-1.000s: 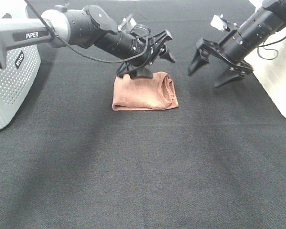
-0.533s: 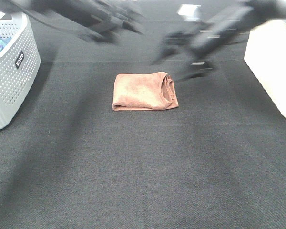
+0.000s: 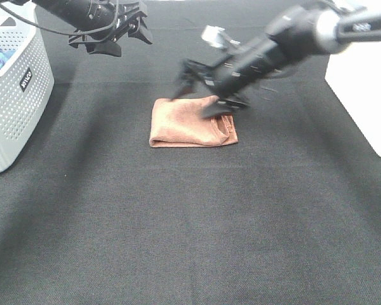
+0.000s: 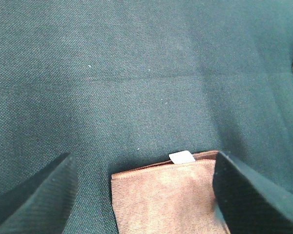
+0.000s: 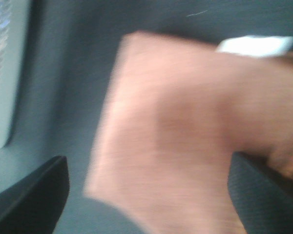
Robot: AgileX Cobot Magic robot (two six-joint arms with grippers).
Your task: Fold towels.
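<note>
The towel (image 3: 192,122) lies near the middle of the black table (image 3: 190,241), folded into a thick rectangle with its layered edges on the right side, so the folding looks almost complete. The right gripper (image 3: 200,96) hangs over its far right part, jaws wide apart and empty, I think to take the loose layers; whether a fingertip touches the cloth I cannot tell. The left gripper (image 3: 124,39) is at the far left near the grey basket (image 3: 13,95), also wide and empty, probably to leave room
</note>
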